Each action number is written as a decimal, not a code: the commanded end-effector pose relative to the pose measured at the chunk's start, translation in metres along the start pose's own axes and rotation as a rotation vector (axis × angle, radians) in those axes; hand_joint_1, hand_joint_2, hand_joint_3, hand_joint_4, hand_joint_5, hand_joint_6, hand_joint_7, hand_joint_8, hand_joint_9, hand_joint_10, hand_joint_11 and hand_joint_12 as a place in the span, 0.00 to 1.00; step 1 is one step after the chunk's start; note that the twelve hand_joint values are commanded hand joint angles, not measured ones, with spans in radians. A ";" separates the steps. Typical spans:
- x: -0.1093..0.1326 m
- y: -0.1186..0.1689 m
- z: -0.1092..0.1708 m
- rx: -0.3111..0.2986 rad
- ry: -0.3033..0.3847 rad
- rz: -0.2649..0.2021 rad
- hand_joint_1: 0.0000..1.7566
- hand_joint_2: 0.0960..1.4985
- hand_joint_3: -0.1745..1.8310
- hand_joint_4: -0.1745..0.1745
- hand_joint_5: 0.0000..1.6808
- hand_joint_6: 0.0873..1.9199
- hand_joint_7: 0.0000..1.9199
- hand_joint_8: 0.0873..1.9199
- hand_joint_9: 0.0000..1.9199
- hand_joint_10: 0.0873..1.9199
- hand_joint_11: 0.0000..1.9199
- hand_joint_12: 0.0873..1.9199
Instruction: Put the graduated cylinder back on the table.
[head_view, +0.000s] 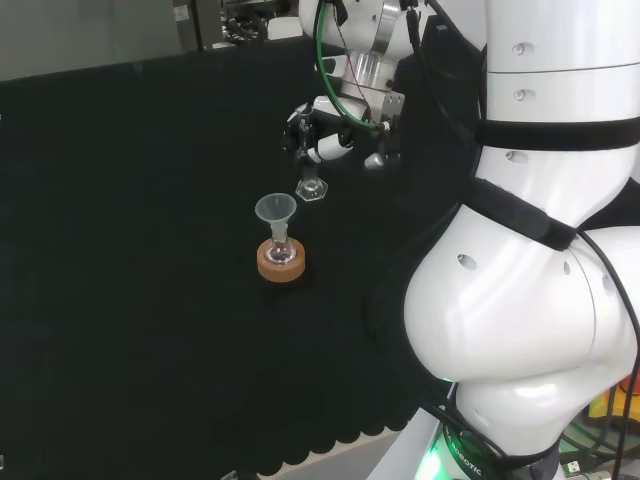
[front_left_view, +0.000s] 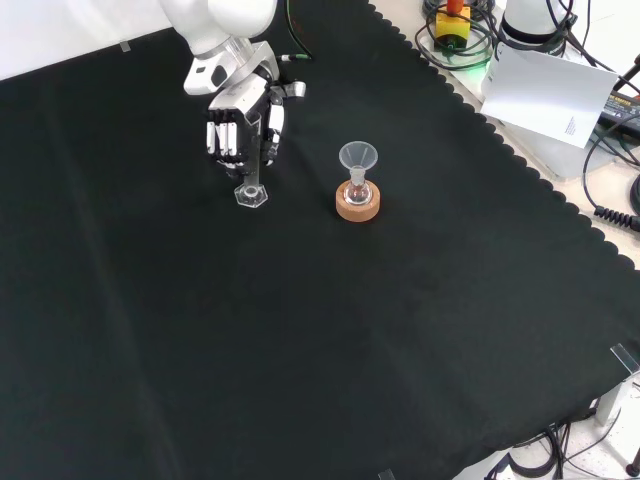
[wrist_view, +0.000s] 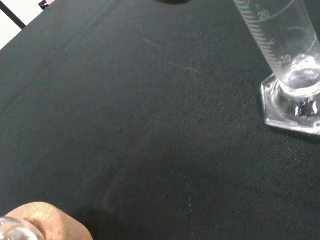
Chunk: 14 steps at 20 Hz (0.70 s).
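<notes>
A clear graduated cylinder (front_left_view: 252, 188) stands upright with its hexagonal foot (head_view: 312, 190) on or just above the black cloth. The hand (front_left_view: 243, 125) comes down from above, and its fingers and thumb are curled round the cylinder's upper part. In the head view the hand (head_view: 335, 135) sits right over the cylinder. The wrist view shows the cylinder's marked tube and foot (wrist_view: 292, 102) close up, the foot looking level with the cloth.
A small flask with a clear funnel (front_left_view: 357, 157) in its neck rests in a cork ring (front_left_view: 357, 207), right of the cylinder in the front view; also cork ring (head_view: 281, 262) (wrist_view: 45, 222). The cloth's scalloped edge (front_left_view: 520, 165), cables and white paper (front_left_view: 545, 90) lie at the right.
</notes>
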<state>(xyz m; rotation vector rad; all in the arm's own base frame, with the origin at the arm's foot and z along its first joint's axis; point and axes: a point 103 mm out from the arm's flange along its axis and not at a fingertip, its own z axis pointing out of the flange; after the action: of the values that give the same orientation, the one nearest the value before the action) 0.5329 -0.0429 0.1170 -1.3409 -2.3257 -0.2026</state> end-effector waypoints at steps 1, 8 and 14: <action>0.001 -0.003 -0.002 0.015 0.003 0.021 0.58 0.72 0.00 0.43 0.43 0.35 0.35 0.27 0.56 0.00 0.33 0.61; 0.001 -0.009 -0.011 0.040 -0.008 0.069 0.53 0.69 0.00 0.36 0.29 0.29 0.26 0.29 0.51 0.00 0.27 0.64; -0.002 -0.021 -0.031 0.041 -0.015 0.120 0.46 0.64 0.00 0.32 0.21 0.10 0.11 0.31 0.39 0.00 0.17 0.67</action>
<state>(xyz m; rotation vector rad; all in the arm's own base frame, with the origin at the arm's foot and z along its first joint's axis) 0.5273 -0.0540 0.1322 -1.4162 -2.2607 -0.1306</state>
